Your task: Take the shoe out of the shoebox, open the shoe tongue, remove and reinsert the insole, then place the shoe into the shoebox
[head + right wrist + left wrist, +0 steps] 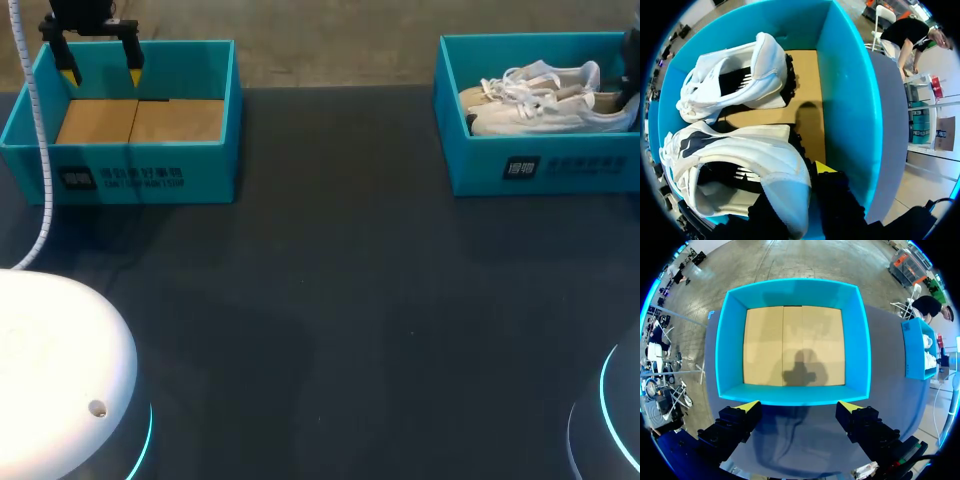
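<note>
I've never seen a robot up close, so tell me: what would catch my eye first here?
Two bright teal boxes stand at the far side of the table: the right box holds a pair of white shoes, the left box only its cardboard floor. The left pincer hangs open above the left box.

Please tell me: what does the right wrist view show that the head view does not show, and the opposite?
Only the right wrist view: the two white shoes seen apart, the near shoe and the far shoe, each with its dark inside visible. Only the head view: the empty shoebox, the open left tool by its far wall, and the table between the two boxes. Both: the shoebox holding the shoes, teal with a brown floor.
</note>
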Controlling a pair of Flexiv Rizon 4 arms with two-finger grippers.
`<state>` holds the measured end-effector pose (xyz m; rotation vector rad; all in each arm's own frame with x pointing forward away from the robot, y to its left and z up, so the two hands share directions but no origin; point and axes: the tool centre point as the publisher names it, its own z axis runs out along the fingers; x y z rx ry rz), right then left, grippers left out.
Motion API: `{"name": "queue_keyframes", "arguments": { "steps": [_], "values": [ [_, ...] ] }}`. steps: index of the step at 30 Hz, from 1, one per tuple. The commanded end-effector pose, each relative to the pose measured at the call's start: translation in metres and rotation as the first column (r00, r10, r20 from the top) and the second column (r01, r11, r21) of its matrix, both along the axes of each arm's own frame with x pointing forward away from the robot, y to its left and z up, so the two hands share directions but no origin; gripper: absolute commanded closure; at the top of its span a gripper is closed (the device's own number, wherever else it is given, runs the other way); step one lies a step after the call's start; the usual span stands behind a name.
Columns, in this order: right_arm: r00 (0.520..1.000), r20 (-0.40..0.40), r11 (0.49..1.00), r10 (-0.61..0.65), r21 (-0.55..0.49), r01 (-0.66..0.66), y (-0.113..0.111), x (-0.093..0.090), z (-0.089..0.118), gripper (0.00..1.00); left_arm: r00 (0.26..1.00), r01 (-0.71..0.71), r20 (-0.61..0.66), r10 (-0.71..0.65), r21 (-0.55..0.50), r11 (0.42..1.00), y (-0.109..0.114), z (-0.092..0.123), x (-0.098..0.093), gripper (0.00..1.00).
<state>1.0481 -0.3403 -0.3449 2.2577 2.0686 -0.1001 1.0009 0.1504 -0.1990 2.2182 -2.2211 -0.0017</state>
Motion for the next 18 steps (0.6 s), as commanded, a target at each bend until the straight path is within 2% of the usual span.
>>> {"name": "queue_keyframes", "arguments": {
  "steps": [1, 8, 13, 18],
  "values": [
    [1.000, 0.017, 1.000, -0.002, -0.007, 0.002, -0.004, -0.006, 0.005, 1.00, 1.000, 0.000, 0.000, 0.000, 0.000, 1.000, 0.000, 0.000, 0.000, 0.00],
    [0.999, 0.027, 1.000, -0.023, -0.008, 0.024, -0.015, -0.009, 0.007, 1.00, 1.000, 0.000, 0.000, 0.000, 0.000, 1.000, 0.000, 0.000, 0.000, 0.00],
    [0.999, 0.034, 0.999, -0.016, -0.043, 0.017, -0.006, -0.008, 0.020, 1.00, 1.000, 0.000, 0.000, 0.000, 0.000, 1.000, 0.000, 0.000, 0.000, 0.00],
    [0.997, 0.072, 0.998, -0.017, -0.056, 0.021, -0.010, -0.007, 0.039, 1.00, 1.000, 0.000, 0.000, 0.000, 0.000, 1.000, 0.000, 0.000, 0.000, 0.00]
  ]
}}
